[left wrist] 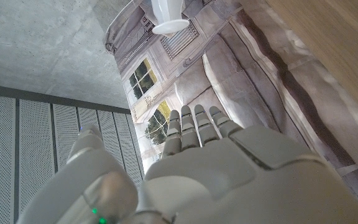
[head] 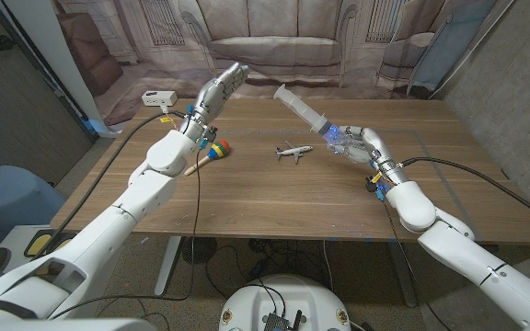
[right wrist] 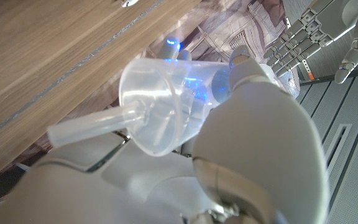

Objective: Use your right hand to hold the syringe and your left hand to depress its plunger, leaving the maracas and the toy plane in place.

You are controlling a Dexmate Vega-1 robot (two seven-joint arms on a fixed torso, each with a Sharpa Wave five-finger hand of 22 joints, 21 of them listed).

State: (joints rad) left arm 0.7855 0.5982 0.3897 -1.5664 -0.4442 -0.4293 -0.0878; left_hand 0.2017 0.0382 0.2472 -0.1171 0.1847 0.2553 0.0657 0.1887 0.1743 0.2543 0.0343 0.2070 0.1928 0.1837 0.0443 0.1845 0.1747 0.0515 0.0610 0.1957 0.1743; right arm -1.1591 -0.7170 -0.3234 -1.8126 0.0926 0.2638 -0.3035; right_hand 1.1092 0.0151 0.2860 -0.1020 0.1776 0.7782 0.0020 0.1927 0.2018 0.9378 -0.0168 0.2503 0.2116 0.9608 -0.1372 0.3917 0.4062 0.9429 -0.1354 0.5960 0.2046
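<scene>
A clear syringe (head: 306, 112) is held slanting above the table, its plunger end (head: 282, 91) pointing up and toward my left side. My right hand (head: 357, 142) grips its barrel near the nozzle. In the right wrist view the translucent barrel and nozzle (right wrist: 157, 109) sit inside that hand (right wrist: 253, 143). My left hand (head: 221, 87) hangs raised with fingers straight, holding nothing, a short gap away from the plunger end. The plunger's white disc (left wrist: 169, 23) shows beyond the left hand's fingers (left wrist: 194, 127). The toy plane (head: 293, 152) and the maracas (head: 213, 150) lie on the table.
A white power strip (head: 157, 97) lies at the table's far left corner. The wooden table (head: 274, 202) has bare surface in front of the plane. A backdrop printed with a sofa hangs behind. My left hand's fingers (right wrist: 322, 25) also show in the right wrist view.
</scene>
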